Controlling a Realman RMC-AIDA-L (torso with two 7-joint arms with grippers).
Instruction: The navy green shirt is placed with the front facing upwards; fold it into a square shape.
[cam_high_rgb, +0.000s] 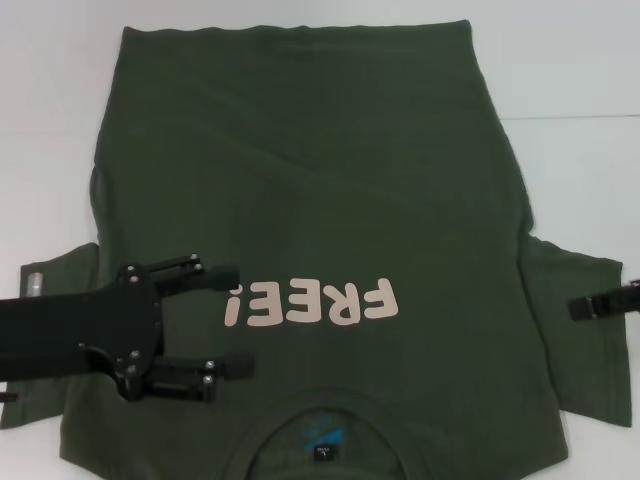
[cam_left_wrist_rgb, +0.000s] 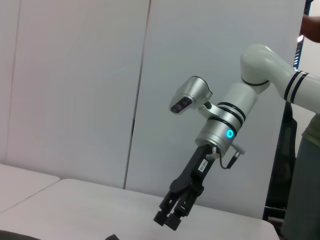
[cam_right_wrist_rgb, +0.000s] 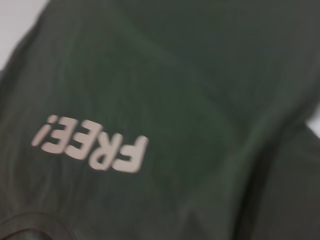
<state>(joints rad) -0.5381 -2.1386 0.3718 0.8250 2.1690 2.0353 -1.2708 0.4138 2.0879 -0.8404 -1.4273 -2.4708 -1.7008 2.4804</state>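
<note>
The navy green shirt (cam_high_rgb: 320, 180) lies spread flat and front up on the white table (cam_high_rgb: 580, 70), collar nearest me. Its pale "FREE!" lettering (cam_high_rgb: 312, 303) reads upside down, and the blue neck label (cam_high_rgb: 325, 440) shows in the collar. My left gripper (cam_high_rgb: 238, 320) is open over the left chest, its fingertips just left of the lettering, with nothing between them. My left arm covers part of the left sleeve. My right gripper (cam_high_rgb: 597, 305) is at the outer edge of the right sleeve (cam_high_rgb: 580, 360). The right wrist view shows the shirt (cam_right_wrist_rgb: 200, 90) and lettering (cam_right_wrist_rgb: 92, 147).
White table surface surrounds the shirt at the far left and far right. In the left wrist view, the right gripper (cam_left_wrist_rgb: 169, 219) hangs just above the table (cam_left_wrist_rgb: 75, 205), with white wall panels behind it.
</note>
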